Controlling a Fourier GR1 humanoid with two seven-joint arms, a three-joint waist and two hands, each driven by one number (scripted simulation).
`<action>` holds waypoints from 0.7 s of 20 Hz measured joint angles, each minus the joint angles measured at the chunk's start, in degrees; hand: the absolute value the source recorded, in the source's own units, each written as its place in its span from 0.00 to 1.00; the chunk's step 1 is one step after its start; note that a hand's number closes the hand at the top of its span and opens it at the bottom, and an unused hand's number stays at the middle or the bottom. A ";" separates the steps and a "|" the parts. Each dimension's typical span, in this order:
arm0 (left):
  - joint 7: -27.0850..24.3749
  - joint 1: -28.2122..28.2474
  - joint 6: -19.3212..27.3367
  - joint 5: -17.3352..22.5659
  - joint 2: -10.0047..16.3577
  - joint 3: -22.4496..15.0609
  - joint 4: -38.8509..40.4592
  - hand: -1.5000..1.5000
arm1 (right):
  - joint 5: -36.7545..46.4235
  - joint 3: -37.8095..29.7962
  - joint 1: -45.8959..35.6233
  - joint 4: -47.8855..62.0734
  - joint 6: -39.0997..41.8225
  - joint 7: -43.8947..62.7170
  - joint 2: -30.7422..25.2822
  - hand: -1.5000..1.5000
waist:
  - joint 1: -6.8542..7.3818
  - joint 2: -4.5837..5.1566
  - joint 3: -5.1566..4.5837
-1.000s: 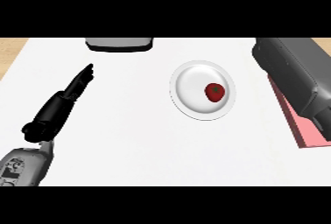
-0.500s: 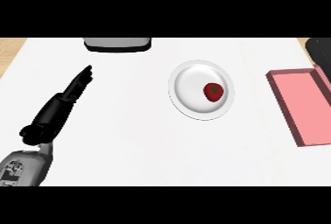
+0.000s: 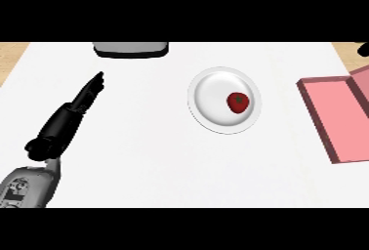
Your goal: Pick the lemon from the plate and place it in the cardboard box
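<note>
A white plate [image 3: 215, 93] lies on the white counter right of centre. On it sits a small dark red fruit with a green top [image 3: 238, 102]; it does not look like a lemon. At the right edge lies an open pink box [image 3: 344, 117], cut off by the frame. My left hand [image 3: 75, 110] rests at the left, open, its straight fingers pointing up and away, far from the plate. Only a small black tip of my right hand [image 3: 364, 49] shows at the upper right edge, above the box.
A grey and black appliance [image 3: 130, 49] stands at the counter's far edge, left of the plate. The wooden floor shows past the counter's upper corners. The white counter [image 3: 158, 161] stretches between my left hand and the plate.
My right arm has pulled back up and to the right, out of the view, uncovering the pink box. The left hand, plate and fruit have stayed where they were.
</note>
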 measured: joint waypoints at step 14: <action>0.98 -0.05 -1.24 -0.71 -0.74 1.16 -0.36 0.50 | -9.10 -8.35 10.67 -0.38 20.55 -14.87 -6.38 0.00 | 0.12 -0.04 0.00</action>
